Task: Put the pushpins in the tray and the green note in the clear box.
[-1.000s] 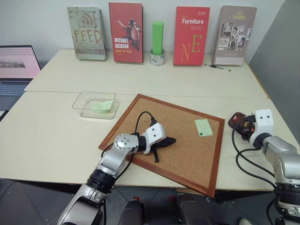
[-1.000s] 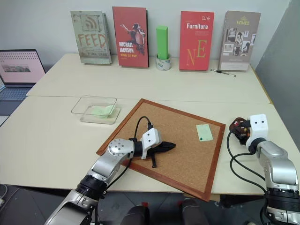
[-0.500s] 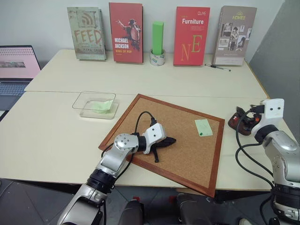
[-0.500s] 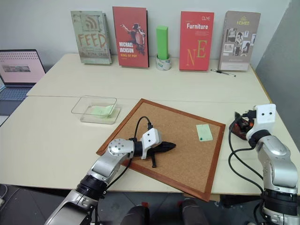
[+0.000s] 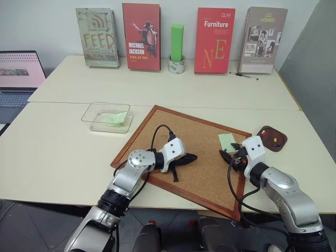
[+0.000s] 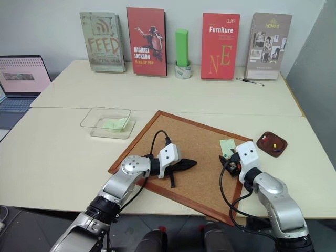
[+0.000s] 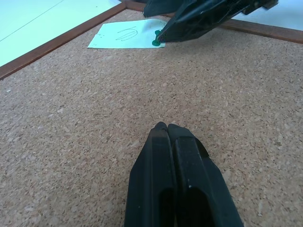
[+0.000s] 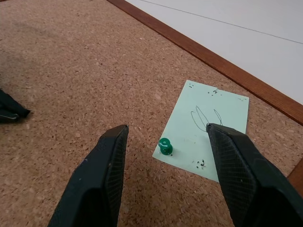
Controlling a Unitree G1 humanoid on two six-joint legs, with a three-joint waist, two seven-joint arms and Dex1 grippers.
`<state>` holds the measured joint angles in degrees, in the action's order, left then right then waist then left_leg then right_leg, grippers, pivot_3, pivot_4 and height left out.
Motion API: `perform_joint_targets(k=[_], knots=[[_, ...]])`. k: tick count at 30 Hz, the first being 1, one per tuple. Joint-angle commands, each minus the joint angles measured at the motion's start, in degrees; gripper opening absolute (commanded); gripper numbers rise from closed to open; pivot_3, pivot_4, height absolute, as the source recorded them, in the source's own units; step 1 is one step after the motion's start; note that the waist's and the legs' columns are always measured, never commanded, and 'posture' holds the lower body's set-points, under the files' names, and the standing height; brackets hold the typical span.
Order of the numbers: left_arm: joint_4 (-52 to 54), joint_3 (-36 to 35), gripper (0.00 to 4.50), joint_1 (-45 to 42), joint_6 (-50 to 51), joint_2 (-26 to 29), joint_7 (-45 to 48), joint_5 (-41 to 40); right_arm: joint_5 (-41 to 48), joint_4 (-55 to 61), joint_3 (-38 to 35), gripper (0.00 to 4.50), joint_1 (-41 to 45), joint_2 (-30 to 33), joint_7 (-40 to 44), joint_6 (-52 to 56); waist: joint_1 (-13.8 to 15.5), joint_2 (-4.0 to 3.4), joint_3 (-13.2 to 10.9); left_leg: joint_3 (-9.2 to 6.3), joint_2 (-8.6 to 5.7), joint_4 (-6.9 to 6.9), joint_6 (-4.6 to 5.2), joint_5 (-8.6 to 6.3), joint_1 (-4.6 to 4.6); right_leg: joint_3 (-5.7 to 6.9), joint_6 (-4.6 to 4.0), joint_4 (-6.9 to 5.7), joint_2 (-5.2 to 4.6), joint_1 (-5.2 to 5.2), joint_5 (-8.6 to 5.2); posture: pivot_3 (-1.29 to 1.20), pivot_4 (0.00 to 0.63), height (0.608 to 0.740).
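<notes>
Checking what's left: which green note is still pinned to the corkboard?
The note between the open right gripper's fingers, held by a green pushpin. The other green note lies in the clear box.

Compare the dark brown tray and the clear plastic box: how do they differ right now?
The dark brown leather-like tray is opaque; the clear plastic box is see-through with low walls. The tray sits on the table right of the cork board; the box sits left of it. The tray holds small coloured pushpins; the box holds a pale green paper slip. Both are shallow, with rounded corners, resting flat on the table.
</notes>
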<state>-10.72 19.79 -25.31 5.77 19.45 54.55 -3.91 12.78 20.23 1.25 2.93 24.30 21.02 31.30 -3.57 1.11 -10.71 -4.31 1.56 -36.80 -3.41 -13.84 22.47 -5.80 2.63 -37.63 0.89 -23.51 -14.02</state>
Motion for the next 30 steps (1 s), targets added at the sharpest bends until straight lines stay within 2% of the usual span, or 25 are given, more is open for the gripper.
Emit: perform_joint_targets(k=[1,3,4,17,30], knots=[[-1.3,1.2,0.0,1.3,1.3,0.9,0.1,1.7,-1.4,-0.9,-1.1,2.78,0.8,-0.2,-0.6,-2.8,0.0,0.0,0.0,0.0,0.0,0.0,0.0,0.0,0.01,0.0,0.0,0.0,0.0,0.0,0.0,0.0,0.15,0.74],[-1.3,1.2,0.0,1.4,1.4,0.9,0.1,1.7,-1.9,-1.6,-1.4,2.43,0.8,-0.2,-0.7,-3.4,0.0,0.0,0.0,0.0,0.0,0.0,0.0,0.0,0.01,0.0,0.0,0.0,0.0,0.0,0.0,0.0,0.15,0.74],[-1.2,1.2,0.0,1.4,1.4,0.9,0.1,1.7,-2.0,-1.8,-1.6,2.42,0.7,-0.2,-0.7,-3.6,0.0,0.0,0.0,0.0,0.0,0.0,0.0,0.0,0.01,0.0,0.0,0.0,0.0,0.0,0.0,0.0,0.15,0.74],[-1.3,1.3,0.0,1.4,1.4,0.6,0.0,1.6,-2.0,-0.3,-2.2,0.0,-0.5,-0.5,0.6,-4.6,0.1,0.0,0.0,0.0,-0.01,0.0,0.0,0.0,0.01,0.0,0.0,0.01,0.0,0.0,0.0,0.0,0.15,0.74],[-1.3,1.0,0.0,1.5,1.3,0.9,0.3,1.3,-0.7,6.2,-2.8,0.0,0.1,1.0,2.7,-3.4,0.1,0.0,0.0,0.0,-0.01,0.01,0.0,0.0,0.02,0.0,0.0,0.02,0.0,-0.01,0.0,0.0,0.15,0.74]])
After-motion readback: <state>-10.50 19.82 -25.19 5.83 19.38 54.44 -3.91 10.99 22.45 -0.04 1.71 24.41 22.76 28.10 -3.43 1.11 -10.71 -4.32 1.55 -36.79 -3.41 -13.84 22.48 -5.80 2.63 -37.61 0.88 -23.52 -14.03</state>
